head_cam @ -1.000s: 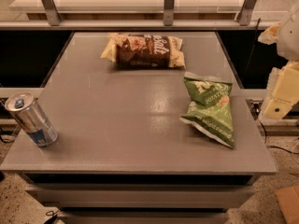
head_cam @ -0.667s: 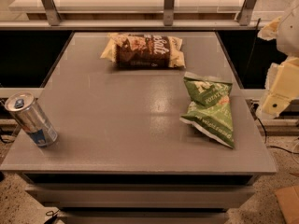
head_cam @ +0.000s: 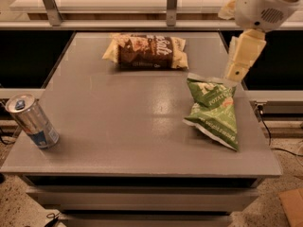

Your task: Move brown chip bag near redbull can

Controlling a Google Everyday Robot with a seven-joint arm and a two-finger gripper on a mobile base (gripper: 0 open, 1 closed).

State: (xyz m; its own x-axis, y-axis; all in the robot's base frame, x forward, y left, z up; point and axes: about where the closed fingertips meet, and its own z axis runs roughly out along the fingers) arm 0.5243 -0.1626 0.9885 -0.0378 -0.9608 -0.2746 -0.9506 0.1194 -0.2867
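Note:
The brown chip bag (head_cam: 147,51) lies flat at the far middle of the grey table (head_cam: 118,117), dark brown with white script and cream ends. The redbull can (head_cam: 32,121) stands tilted at the table's near left corner, silver top with pull tab showing. My gripper (head_cam: 236,71) hangs from the white arm at the upper right, above the table's right edge. It is just over the top end of the green bag, to the right of the brown bag and apart from it. It holds nothing that I can see.
A green chip bag (head_cam: 214,111) lies on the right half of the table. A shelf with metal posts (head_cam: 171,4) runs behind the table. Drawers (head_cam: 137,195) sit under the tabletop at the front, and floor shows at both sides.
The arm has swung in from the right edge toward the table. The gripper is now over the top of the green bag. Bags and can have not moved.

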